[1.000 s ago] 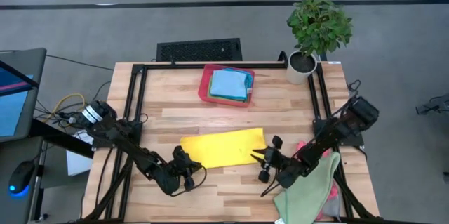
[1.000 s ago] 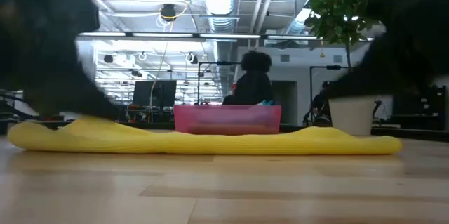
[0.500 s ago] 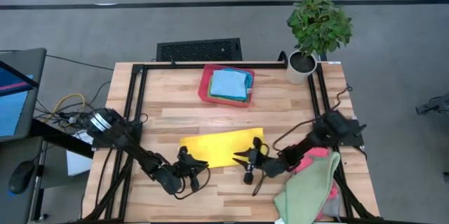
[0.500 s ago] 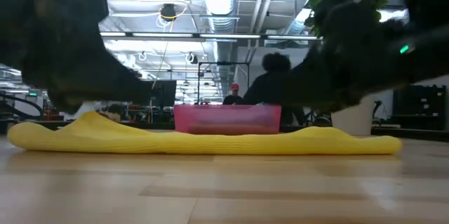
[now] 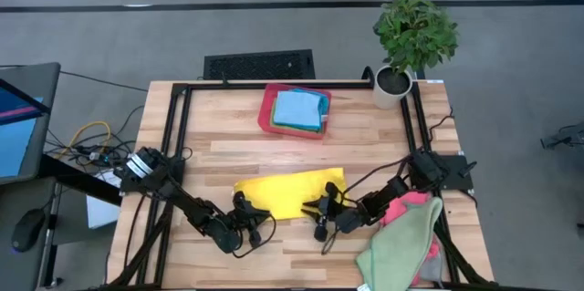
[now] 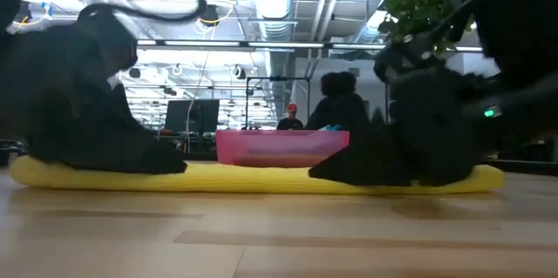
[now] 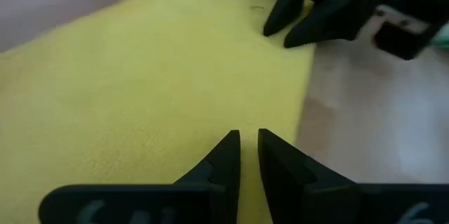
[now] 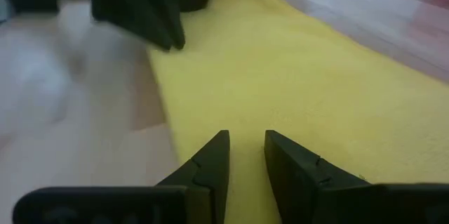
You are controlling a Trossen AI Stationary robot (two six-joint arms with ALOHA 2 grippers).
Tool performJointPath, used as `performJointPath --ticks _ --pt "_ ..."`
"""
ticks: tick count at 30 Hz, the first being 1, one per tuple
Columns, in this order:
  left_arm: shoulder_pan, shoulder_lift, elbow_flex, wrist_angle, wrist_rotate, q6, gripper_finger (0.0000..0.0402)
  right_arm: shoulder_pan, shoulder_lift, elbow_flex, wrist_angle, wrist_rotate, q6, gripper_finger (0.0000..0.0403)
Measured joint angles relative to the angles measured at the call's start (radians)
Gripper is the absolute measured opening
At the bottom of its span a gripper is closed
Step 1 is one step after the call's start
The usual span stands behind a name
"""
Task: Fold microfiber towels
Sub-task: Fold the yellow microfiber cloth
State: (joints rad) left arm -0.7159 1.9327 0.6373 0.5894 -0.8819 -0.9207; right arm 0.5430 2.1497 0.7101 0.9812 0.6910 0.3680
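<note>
Towel, yellow point(image 5: 290, 192), lies mid-table, near edge under my tools. Left tool point(image 7: 243, 155) nearly pressed together, right tool point(image 8: 244, 155) slightly spread, neither pinching. Next: smooth the towel.

A towel point(image 5: 287, 192) lies flat near the middle of the bench point(image 5: 228, 159), toward its front edge. The left gripper point(image 5: 256, 221) sits at the towel's front left corner, the right gripper point(image 5: 318, 211) at its front right corner. Behind the towel, a tray point(image 5: 266, 113) holds folded towels point(image 5: 298, 109). A potted plant point(image 5: 408, 40) stands at the back right corner. More towels point(image 5: 406, 241) are heaped at the front right.
</note>
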Motion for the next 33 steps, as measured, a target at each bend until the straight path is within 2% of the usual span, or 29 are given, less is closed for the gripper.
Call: performJointPath --ticks 4,8,14,20,24,29,33 --pt "-0.002 -0.129 0.002 0.009 -0.016 0.124 0.0042 -0.001 -0.105 0.004 0.019 0.004 -0.118 0.0118" --pt "0.0 -0.184 0.003 0.014 -0.062 0.196 0.0042 -0.004 -0.15 0.018 0.013 0.012 -0.2 0.0118" --pt "0.001 -0.103 0.002 0.003 -0.072 0.162 0.0042 -0.029 -0.068 0.108 0.017 -0.1 -0.213 0.0118" --pt "0.006 0.048 0.003 0.012 -0.047 0.024 0.0042 -0.056 0.048 0.177 0.011 -0.129 -0.184 0.0118" --pt "-0.001 0.106 0.013 0.019 -0.099 -0.006 0.0042 -0.07 0.12 0.187 0.012 -0.164 -0.124 0.0118" --pt "-0.018 0.087 0.023 0.016 -0.085 0.038 0.0042 -0.063 0.153 0.181 0.018 -0.156 -0.068 0.0118" --pt "-0.02 0.015 0.026 0.022 -0.026 0.057 0.0042 -0.055 0.11 0.169 -0.018 -0.139 -0.083 0.0118"
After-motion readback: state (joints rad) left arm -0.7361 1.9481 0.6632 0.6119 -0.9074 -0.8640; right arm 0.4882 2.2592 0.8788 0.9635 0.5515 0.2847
